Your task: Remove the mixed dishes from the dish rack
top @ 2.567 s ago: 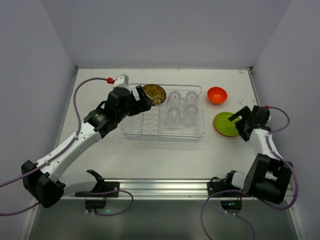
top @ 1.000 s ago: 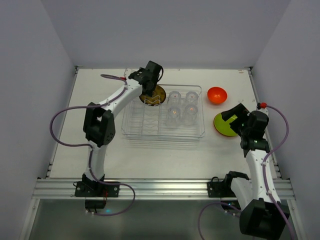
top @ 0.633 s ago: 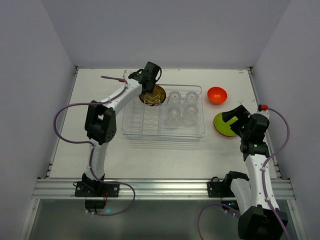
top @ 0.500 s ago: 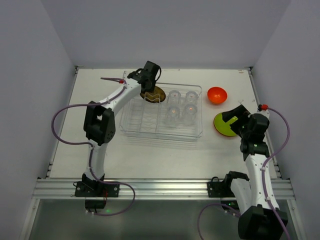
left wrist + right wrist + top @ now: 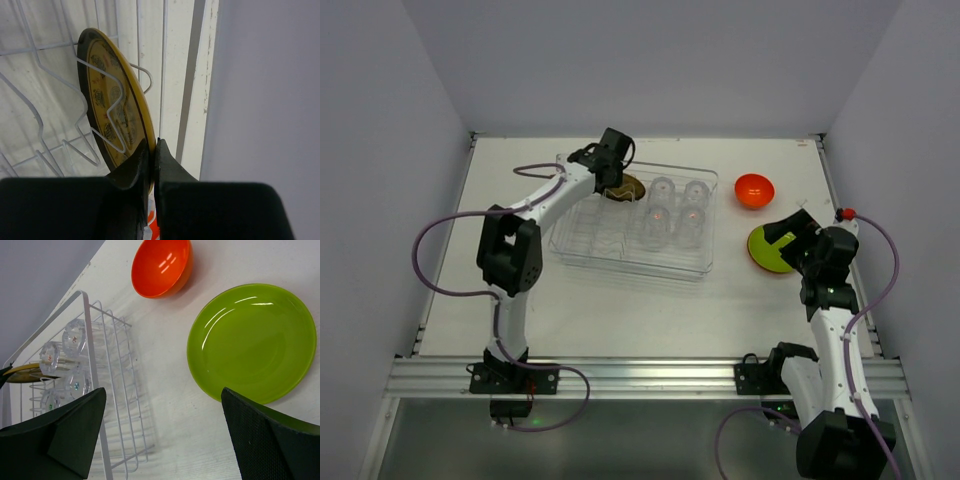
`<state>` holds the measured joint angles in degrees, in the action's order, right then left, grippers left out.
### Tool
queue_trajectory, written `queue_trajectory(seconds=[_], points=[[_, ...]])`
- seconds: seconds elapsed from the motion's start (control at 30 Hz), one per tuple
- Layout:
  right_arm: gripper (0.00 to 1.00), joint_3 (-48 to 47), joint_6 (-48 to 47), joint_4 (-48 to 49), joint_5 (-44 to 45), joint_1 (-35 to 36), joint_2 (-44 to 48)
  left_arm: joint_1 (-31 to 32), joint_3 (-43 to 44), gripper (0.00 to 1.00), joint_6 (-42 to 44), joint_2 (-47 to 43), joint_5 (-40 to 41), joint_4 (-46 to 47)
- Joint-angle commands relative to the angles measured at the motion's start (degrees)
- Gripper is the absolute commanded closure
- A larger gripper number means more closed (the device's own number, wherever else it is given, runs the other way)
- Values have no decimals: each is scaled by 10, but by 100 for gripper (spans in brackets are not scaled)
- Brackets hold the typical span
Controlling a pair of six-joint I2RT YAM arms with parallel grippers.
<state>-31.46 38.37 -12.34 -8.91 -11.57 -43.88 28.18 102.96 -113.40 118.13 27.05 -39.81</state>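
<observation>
— How should the yellow plate (image 5: 107, 115) come out?
— It stands on edge in the wires (image 5: 30, 107) at the rack's (image 5: 630, 268) back-left corner, rim pinched by the left gripper (image 5: 152, 145). I'd lift straight up so the rack isn't dragged. The right gripper (image 5: 162, 390) hangs spread beside the green plate (image 5: 252, 340).
— Any writing?
— None readable.
</observation>
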Motion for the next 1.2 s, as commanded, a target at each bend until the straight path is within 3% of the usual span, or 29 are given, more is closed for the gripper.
queue_trajectory(seconds=[0.0, 0.4, 0.57, 0.77, 0.97, 1.17], points=[[1, 2, 0, 26, -13, 1, -2, -25, -35, 100, -59, -30, 99, -111], [1, 7, 0, 35, -28, 1, 1, -46, -118, 100, -83, -110, 126, -114], [1, 9, -1, 47, -55, 1, -9, -46, -156, 100, -61, -135, 112, -43], [1, 10, -2, 51, -67, 1, -15, -44, -136, 100, -23, -152, 106, 18], [1, 11, -2, 54, -67, 1, -15, -22, -101, 100, -2, -178, 144, 30], [1, 11, -2, 61, -77, 1, -19, 16, -146, 100, 56, -243, 188, 111]])
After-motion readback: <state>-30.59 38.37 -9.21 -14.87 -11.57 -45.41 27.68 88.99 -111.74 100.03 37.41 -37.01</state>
